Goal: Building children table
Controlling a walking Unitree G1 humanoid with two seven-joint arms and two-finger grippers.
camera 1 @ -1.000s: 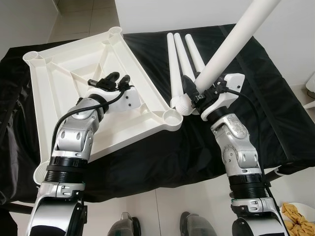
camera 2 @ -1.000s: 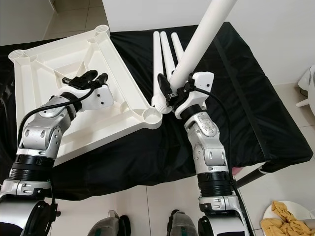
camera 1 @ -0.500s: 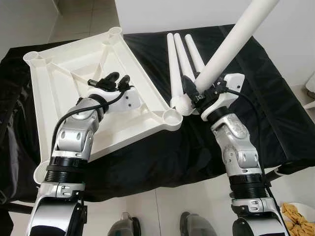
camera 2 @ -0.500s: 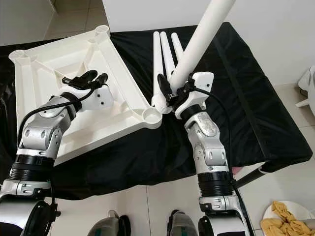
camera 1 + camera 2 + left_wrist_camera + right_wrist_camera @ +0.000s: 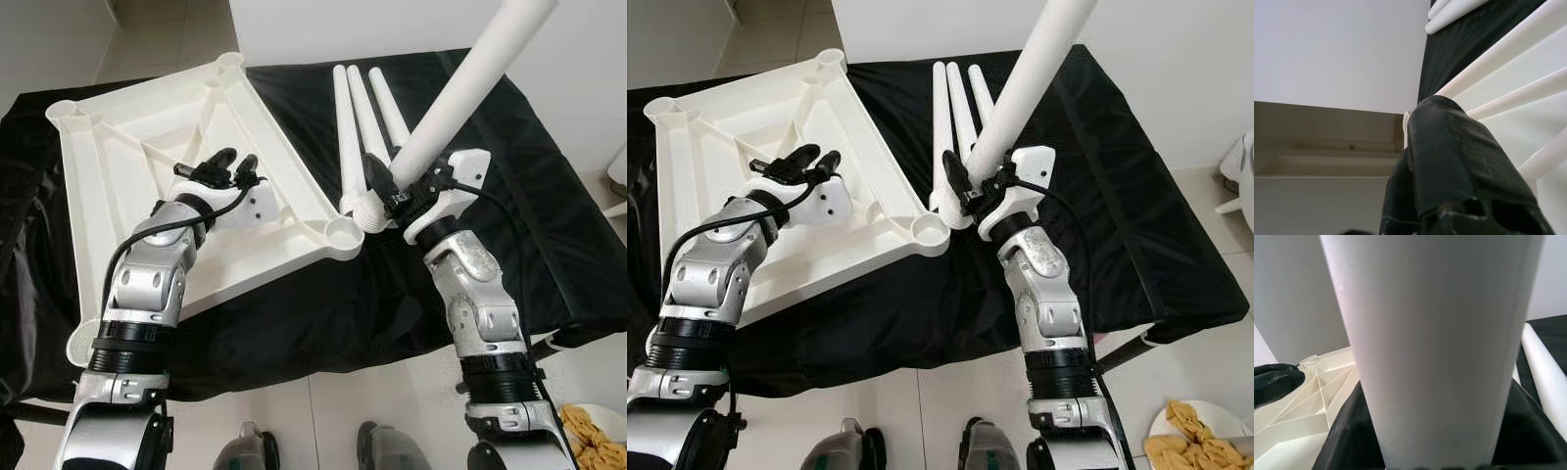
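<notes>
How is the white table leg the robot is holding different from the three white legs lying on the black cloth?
The held white plastic table leg tilts up into the air, while the three white plastic legs on the black cloth lie flat. The right gripper has its fingers shut on the held one; nothing touches the three. The held one stands alone; the three lie close side by side. All four are white, smooth and round.
</notes>
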